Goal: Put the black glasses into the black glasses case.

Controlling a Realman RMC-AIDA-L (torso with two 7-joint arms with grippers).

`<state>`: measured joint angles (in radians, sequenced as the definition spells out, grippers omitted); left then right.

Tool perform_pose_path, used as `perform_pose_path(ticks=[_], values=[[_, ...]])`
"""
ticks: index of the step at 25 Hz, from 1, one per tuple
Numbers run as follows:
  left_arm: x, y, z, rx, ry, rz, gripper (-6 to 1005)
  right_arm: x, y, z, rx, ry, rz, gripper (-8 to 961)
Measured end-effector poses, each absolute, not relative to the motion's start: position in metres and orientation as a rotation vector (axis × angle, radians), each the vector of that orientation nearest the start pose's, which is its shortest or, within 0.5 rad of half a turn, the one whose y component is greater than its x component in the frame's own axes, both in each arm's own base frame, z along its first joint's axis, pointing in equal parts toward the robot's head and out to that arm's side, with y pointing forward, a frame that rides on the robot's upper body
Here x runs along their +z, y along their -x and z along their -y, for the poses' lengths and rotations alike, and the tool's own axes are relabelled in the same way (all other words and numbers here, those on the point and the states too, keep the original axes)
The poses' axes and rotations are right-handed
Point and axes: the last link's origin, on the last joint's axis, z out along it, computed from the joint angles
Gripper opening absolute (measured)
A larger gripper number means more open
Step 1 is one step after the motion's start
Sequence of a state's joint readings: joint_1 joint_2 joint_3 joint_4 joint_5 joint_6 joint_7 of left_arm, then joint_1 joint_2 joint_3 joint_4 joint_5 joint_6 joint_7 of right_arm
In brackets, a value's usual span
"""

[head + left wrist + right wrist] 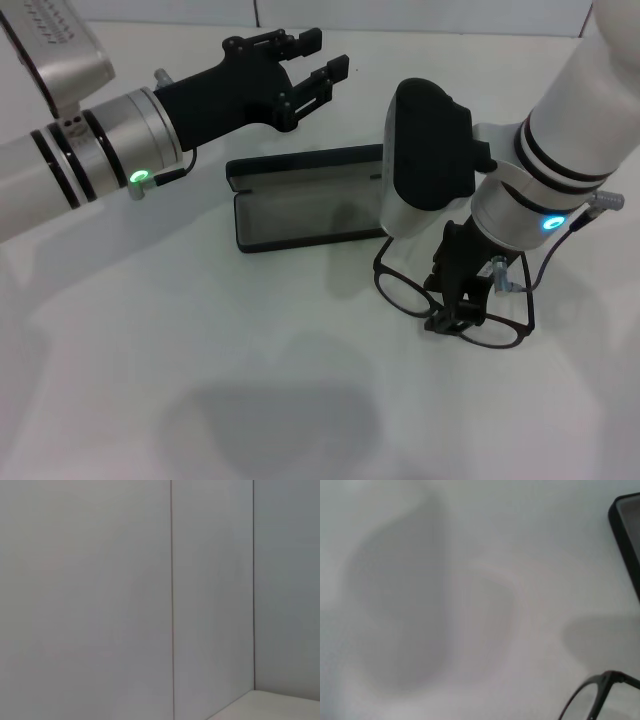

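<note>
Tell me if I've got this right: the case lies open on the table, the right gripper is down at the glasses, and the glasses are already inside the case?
Not quite. The head view shows the black glasses on the table beside the open black glasses case, not inside it. The right gripper is indeed down at them; the left gripper hovers open behind the case.

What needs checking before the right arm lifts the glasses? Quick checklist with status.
1. black glasses case open, lining exposed: ok.
2. Case interior free of objects: ok.
3. Right tool down at the bridge of the black glasses: ok.
4. Right tool firmly shut on the frame: cannot tell.
5. Left tool open, held above the table behind the case, out of the path: ok.
6. Glasses folded to fit: cannot tell.
</note>
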<state>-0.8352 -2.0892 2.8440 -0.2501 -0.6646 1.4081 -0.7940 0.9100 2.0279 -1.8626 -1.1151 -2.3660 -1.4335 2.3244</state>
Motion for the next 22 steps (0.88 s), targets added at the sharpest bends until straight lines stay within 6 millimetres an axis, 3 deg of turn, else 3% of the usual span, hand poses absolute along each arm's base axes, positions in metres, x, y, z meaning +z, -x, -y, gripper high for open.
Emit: perform_pose_path(ticks=[9, 14, 15, 19, 22], values=[[-0.032, 0.218, -0.385, -0.925, 2.386, 0.313, 444, -0.086, -0.108, -0.345, -0.828, 2.974, -0.015, 372], [-0.032, 0.216, -0.386, -0.941, 2.394, 0.344, 444, -0.084, -0.11, -0.342, -0.872, 2.982, -0.012, 147], [-0.032, 0.216, -0.386, -0.947, 2.399, 0.358, 444, -0.083, -0.11, -0.342, -0.877, 2.98, -0.014, 139], [-0.033, 0.216, -0.384, -0.952, 2.423, 0.388, 445, -0.07, -0.107, -0.345, -0.833, 2.977, -0.046, 105], [-0.034, 0.214, -0.38, -0.972, 2.443, 0.383, 445, -0.048, -0.109, -0.35, -0.734, 2.965, -0.093, 98]])
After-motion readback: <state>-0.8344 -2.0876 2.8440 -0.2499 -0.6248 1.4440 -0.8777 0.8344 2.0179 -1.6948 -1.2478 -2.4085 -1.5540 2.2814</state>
